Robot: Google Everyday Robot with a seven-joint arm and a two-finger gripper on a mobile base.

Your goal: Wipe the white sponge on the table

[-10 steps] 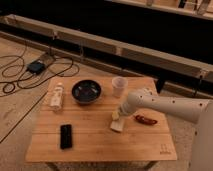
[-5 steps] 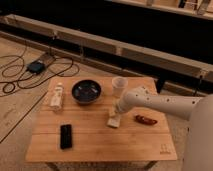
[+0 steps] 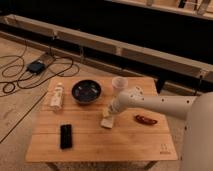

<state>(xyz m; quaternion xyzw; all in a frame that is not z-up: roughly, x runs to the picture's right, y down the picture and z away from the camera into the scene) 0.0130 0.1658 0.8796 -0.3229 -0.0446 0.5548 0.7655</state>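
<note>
Near the middle of the bench (image 3: 90, 145), the sponge (image 3: 107, 121) is being pinched by the tool (image 3: 111, 113), jaws pressed together. Risk: cup (image 3: 119, 83) or bowl (image 3: 86, 91) being knocked by the arm (image 3: 150, 102) on a wide stroke, or the sponge being dragged loose.

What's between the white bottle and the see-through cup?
The dark bowl, in the camera view. The pincer is shut on the white sponge on the table, in front of the cup.

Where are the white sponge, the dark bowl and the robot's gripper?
white sponge (image 3: 106, 123), camera view, top face.
dark bowl (image 3: 86, 91), camera view, inner floor.
gripper (image 3: 109, 116), camera view, tip end, shut on the white sponge's far edge.
</note>
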